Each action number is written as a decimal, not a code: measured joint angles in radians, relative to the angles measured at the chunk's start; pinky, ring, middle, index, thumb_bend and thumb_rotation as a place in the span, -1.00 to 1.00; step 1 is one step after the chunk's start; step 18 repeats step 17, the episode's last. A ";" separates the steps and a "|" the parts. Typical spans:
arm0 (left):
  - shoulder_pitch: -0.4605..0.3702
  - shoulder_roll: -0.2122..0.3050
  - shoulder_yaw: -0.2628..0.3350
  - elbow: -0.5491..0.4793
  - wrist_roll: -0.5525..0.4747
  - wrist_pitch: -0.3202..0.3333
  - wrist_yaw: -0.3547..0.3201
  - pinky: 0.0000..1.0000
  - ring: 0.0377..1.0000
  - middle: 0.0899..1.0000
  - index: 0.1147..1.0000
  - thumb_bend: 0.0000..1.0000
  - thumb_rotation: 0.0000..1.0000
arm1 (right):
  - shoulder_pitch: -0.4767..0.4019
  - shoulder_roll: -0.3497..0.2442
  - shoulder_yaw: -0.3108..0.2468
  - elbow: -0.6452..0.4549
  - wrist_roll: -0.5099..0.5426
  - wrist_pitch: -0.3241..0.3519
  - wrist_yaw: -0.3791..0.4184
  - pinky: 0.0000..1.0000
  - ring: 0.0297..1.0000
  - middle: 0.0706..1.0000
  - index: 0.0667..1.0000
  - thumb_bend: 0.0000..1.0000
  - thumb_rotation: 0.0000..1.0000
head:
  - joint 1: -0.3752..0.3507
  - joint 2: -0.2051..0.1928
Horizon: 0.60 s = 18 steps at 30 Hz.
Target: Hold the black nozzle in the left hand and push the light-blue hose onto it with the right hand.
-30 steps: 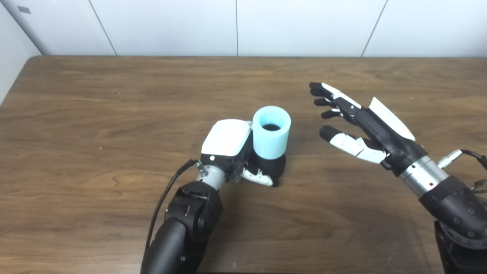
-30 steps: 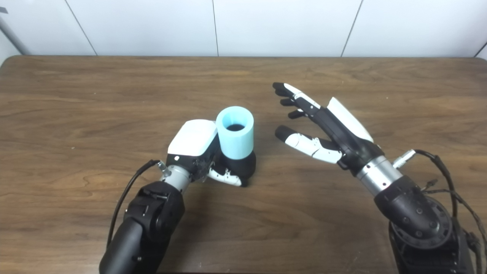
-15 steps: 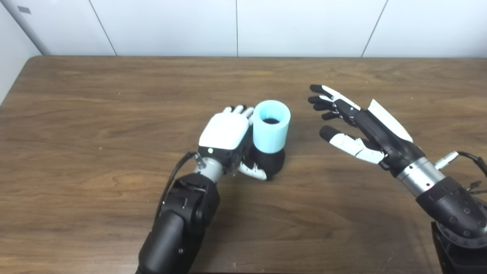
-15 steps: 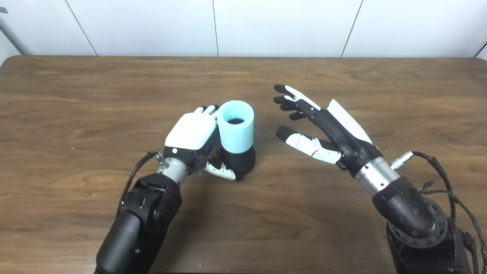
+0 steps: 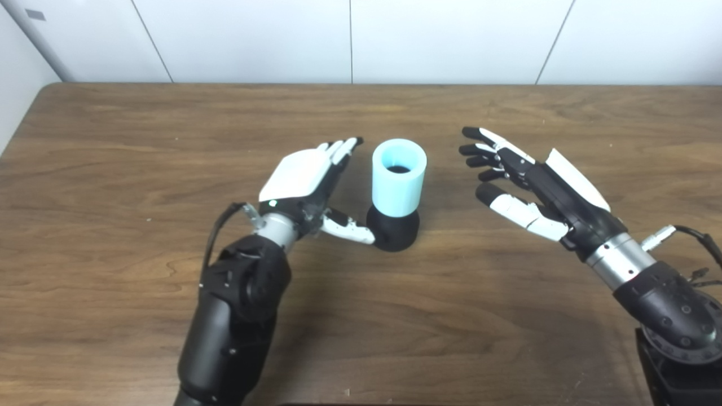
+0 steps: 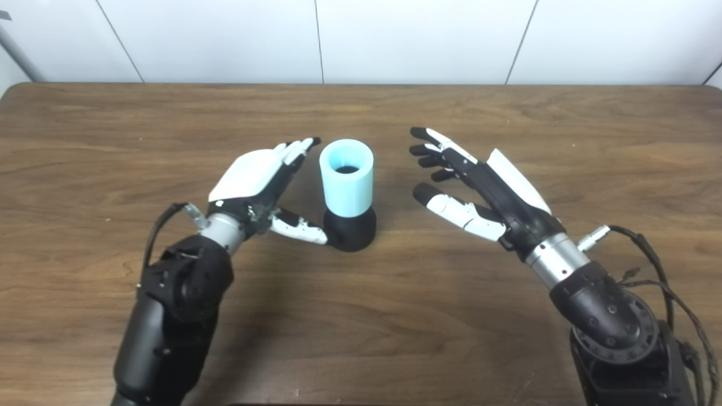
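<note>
While the wooden table [image 5: 169, 141] carries it upright near its middle, the light-blue hose [image 5: 398, 177] sits pushed onto the black nozzle [image 5: 393, 229]. Right of the hose, the right hand [image 5: 536, 186] hovers spread and empty. Left of it, the left hand [image 5: 304, 180] lies released, thumb beside the nozzle.

Hose [image 6: 347, 179] on nozzle [image 6: 352, 228], upright

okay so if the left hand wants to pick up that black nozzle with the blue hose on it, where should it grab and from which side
Probably the rounded black nozzle base, approached from its left side, where the open left hand already waits with its thumb at the base. The light-blue hose stands upright on top and covers the upper part, so the base is the only exposed black surface. Wrapping low also leaves the hose free for the right hand.
</note>
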 measured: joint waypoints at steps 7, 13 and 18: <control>-0.023 0.058 0.081 -0.041 -0.130 0.094 -0.098 1.00 0.96 0.92 0.99 1.00 -0.54 | -0.009 0.025 -0.001 0.034 0.011 0.000 -0.030 0.45 0.72 0.77 0.86 -0.12 0.80 | -0.005 -0.005; 0.012 -0.001 0.254 -0.058 -0.211 0.110 -0.072 0.58 0.77 0.80 0.86 0.86 -0.30 | -0.010 0.049 -0.002 0.069 0.013 -0.001 -0.066 0.45 0.73 0.79 0.83 -0.14 0.78 | -0.017 -0.009; 0.070 -0.010 0.328 -0.046 -0.354 0.079 0.072 0.64 0.75 0.76 0.70 0.48 -0.29 | 0.001 0.075 -0.009 0.114 0.011 -0.031 -0.115 0.44 0.71 0.79 0.81 -0.21 0.82 | -0.037 -0.017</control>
